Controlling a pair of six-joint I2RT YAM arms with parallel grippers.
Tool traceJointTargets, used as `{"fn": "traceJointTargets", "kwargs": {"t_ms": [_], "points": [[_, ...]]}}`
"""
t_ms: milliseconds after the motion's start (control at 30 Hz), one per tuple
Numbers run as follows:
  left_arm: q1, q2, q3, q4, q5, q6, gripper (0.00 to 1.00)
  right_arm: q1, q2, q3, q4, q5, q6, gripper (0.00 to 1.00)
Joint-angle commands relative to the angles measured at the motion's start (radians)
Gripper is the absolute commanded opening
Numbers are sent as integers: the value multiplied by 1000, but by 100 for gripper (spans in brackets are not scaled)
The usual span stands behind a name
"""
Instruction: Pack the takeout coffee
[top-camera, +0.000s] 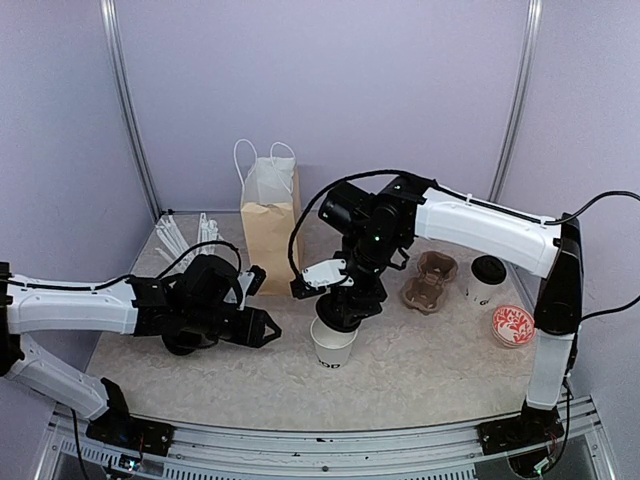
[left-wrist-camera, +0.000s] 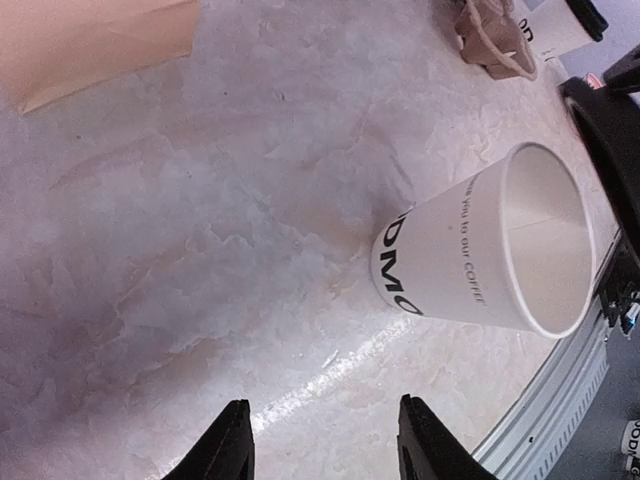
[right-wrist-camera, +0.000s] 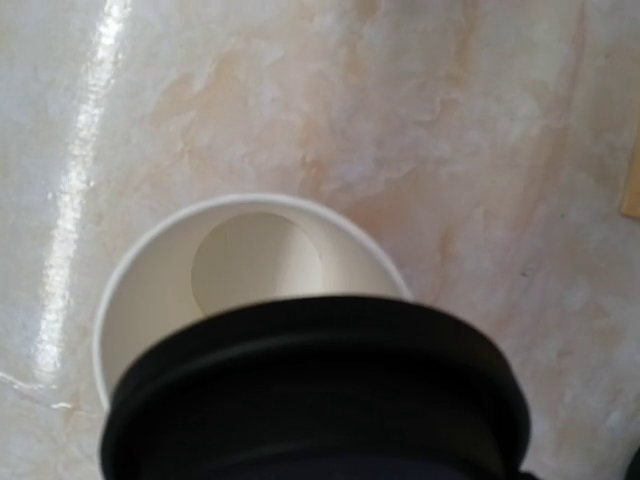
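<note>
Two cups: one open white cup (top-camera: 333, 345) is standing on the table (top-camera: 420, 370), near the front; a lidded cup (top-camera: 478, 290) is sitting farther back beside the carrier (top-camera: 430, 282).
Right tool (top-camera: 342, 310): yours is gripping, it seems, a black lid (right-wrist-camera: 320, 390) just over the open cup.
Left tool (left-wrist-camera: 320, 440): yours is hanging with jaws apart, empty, beside that cup.

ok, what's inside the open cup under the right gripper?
Inside the cup: bare white walls and bottom, apparently empty. The black lid held in the right gripper hides the near part of its mouth.
</note>
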Motion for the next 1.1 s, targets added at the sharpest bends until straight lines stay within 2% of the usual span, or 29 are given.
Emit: {"fn": "traceJointTargets", "kwargs": {"t_ms": [0,300,700,1067], "points": [[-14,96,-41,207,44,-57,48,25,34,35,-47,5,-19,72],[-49,268,-27,380,123,-72,46,39,43,29,-58,8,-27,72],[-42,343,-27,487,177,-91,45,49,68,35,-58,-1,-22,73],[-32,327,-38,483,176,-86,45,61,82,35,-59,-10,-21,75]]}}
